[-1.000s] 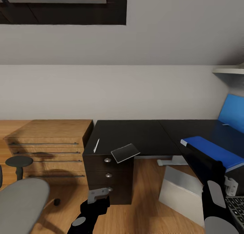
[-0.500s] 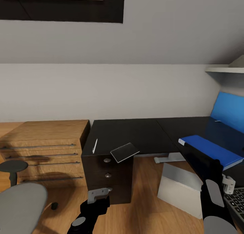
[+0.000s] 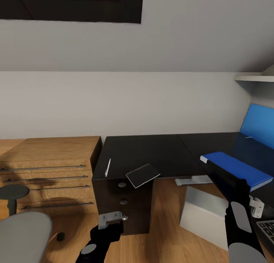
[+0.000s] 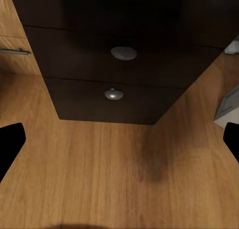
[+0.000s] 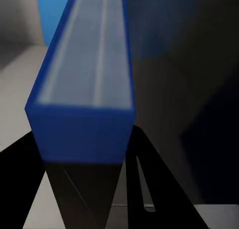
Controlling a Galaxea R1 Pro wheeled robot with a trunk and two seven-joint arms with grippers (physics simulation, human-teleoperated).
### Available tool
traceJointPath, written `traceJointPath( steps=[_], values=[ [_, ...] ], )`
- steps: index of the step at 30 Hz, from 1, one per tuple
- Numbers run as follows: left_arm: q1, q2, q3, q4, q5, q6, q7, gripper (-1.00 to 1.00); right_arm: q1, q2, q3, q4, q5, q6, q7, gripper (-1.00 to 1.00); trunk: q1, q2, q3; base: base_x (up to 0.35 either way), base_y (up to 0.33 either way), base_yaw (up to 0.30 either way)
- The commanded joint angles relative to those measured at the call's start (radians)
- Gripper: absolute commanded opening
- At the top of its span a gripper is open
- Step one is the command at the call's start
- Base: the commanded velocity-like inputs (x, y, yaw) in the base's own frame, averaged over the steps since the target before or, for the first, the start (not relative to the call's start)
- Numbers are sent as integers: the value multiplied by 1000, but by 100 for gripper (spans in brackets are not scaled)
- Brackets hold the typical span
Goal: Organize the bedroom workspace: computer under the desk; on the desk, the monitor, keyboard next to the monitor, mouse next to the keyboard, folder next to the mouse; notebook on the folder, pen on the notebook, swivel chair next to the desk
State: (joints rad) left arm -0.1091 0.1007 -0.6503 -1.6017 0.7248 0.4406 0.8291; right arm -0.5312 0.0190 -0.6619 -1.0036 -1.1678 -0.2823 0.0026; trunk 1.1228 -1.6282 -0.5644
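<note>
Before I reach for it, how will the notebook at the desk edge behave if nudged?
The notebook looks thin and flat, so probably light and easily slid. It overhangs the front of the desk, so an outward push may tip it off. That overhang likely offers an edge to pinch.

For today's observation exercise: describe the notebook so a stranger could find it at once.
Start at the long black desk. At its front corner above the drawer pedestal, the notebook lies overhanging the edge. It is a small thin light-rimmed rectangle, unlike the slim white pen beside it.
</note>
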Motion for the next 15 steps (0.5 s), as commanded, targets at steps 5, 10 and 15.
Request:
traceJointPath(
  steps=[5,10,15],
  values=[
    [-1,-1,-5,8,6,2,5,100,-1,0,-1,0,-6,-6,-5,-100,0,-1,-1,102,5,0],
    [-1,-4,-4,7,8,1,5,100,-1,-2,-1,8,-4,-5,-6,-100,0,-1,-1,1,0,0],
    [-1,-4,-4,8,8,1,4,100,-1,-3,-1,16,-4,-6,-7,-100,0,-1,-1,69,0,0]
  ],
)
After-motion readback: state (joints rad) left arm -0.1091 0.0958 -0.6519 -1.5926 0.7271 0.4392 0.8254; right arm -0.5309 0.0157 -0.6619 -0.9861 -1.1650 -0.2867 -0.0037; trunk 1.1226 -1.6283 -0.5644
